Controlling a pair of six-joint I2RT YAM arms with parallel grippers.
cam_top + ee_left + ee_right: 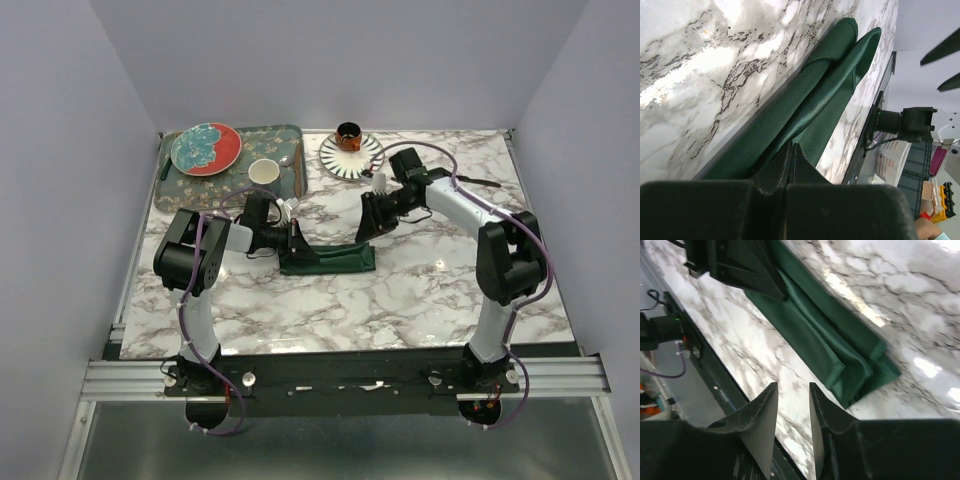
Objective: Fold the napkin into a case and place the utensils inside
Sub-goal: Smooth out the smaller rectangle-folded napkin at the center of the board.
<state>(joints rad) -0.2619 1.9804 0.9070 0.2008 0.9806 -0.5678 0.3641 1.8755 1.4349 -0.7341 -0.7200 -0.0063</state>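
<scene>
We see the napkin (pixel 335 260) folded into a long, narrow dark green strip, lying flat on the marble table (pixel 420 300) between the two arms and running left to right.

The left gripper (pixel 293 240) sits at the strip's left end. In the left wrist view its jaws are pressed together with no gap between them, and the tips rest on the near end of the cloth, which stretches away from them in layered folds. We cannot tell whether a fold is actually nipped between the tips or only pressed down.

The right gripper (pixel 368 225) hangs above the table near the strip's right end. In its wrist view the fingers (pixel 762 415) stand apart with a clear gap and only bare marble between them. The napkin's stepped, layered end lies beyond the fingertips, not touching them.

At the far edge of the table we see a patterned tray (pixel 290 135) with a red and teal plate (pixel 205 148) and a white cup (pixel 264 173), well apart from the napkin.
</scene>
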